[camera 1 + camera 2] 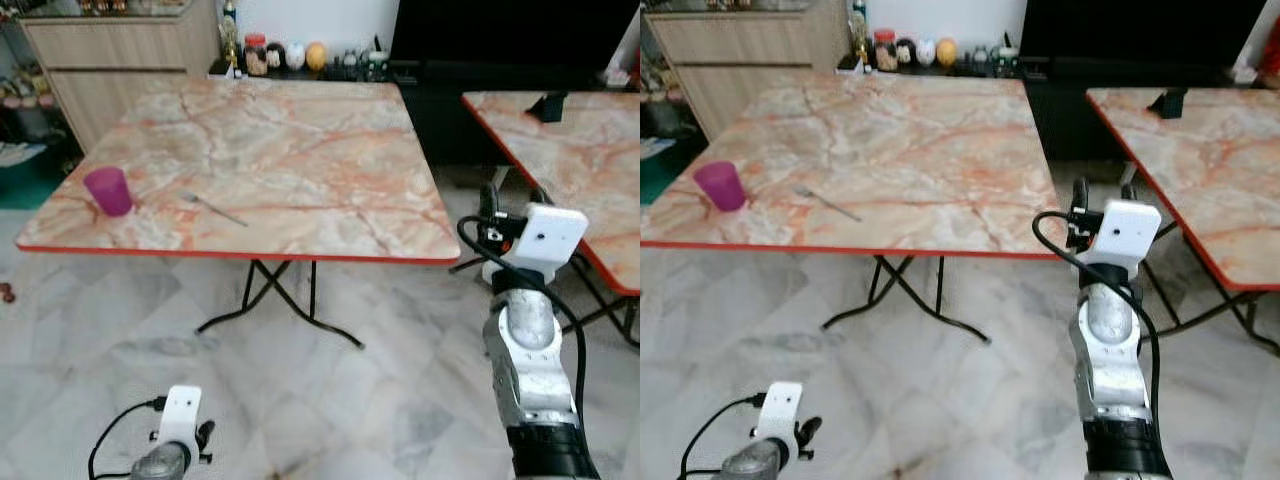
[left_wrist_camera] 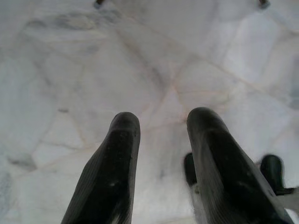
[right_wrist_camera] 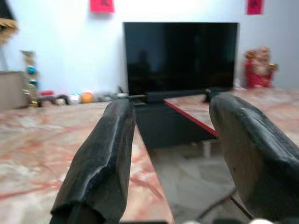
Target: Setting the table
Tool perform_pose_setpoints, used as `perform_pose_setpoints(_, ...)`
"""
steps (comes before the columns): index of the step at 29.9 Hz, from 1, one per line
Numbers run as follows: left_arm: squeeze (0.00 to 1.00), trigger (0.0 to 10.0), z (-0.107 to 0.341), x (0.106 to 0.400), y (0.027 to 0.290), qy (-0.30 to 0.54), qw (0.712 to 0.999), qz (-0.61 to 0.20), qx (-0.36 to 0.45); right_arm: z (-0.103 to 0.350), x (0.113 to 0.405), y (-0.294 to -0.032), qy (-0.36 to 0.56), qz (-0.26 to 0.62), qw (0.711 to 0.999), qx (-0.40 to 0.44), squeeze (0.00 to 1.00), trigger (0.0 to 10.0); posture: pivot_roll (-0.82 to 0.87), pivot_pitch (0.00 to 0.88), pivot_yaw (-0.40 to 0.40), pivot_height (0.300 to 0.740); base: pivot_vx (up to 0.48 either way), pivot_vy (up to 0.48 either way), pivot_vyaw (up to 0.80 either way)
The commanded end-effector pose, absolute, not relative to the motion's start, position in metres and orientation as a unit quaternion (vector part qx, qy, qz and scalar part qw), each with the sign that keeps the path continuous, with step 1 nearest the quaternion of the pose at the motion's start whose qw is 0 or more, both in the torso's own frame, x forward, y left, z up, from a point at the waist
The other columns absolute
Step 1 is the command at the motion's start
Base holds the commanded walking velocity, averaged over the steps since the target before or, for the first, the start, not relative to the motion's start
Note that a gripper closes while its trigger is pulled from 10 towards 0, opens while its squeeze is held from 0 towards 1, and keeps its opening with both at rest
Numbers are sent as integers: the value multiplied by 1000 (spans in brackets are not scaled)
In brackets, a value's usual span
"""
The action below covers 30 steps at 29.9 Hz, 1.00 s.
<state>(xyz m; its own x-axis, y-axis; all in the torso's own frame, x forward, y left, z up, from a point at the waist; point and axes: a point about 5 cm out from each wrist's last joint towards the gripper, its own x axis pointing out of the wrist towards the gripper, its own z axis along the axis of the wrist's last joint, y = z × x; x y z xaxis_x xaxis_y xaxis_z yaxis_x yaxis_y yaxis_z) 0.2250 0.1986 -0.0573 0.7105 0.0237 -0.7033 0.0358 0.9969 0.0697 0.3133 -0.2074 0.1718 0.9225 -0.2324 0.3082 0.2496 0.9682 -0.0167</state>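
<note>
A purple cup stands near the front left corner of the marble folding table. A metal fork lies on the table a little to the cup's right. My right gripper is raised well above table height beside the table's front right corner, open with nothing between its fingers; its arm rises from the lower right. My left gripper hangs low over the floor, open and empty, its wrist at the bottom left.
A second marble table stands to the right with a gap of floor between the two. A dark TV and low cabinet stand behind. A wooden sideboard and small jars line the back wall.
</note>
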Motion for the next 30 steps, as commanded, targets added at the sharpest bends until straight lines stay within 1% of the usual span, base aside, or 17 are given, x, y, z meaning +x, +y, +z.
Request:
perform_pose_setpoints(1, 0, 10000, -59, 222, 202, 387, 921, -2, 46, 175, 315, -205, -160, -119, 980, -27, 0, 10000, 19, 0, -17, 740, 0, 285, 0)
perform_pose_setpoints(15, 0, 10000, -59, 222, 203, 386, 921, -3, 48, 177, 316, -203, -165, -118, 979, -27, 0, 10000, 22, 0, -18, 740, 0, 286, 0)
perform_pose_setpoints(25, 0, 10000, -56, 226, 203, 382, 923, -4, 52, 182, 319, -204, -174, -124, 977, -25, 0, 10000, 25, 0, -3, 740, 0, 284, 0)
perform_pose_setpoints(30, 0, 10000, -56, 226, 202, 383, 922, -4, 54, 180, 319, -204, -171, -120, 978, -27, 0, 10000, 42, 0, -16, 740, 0, 0, 0)
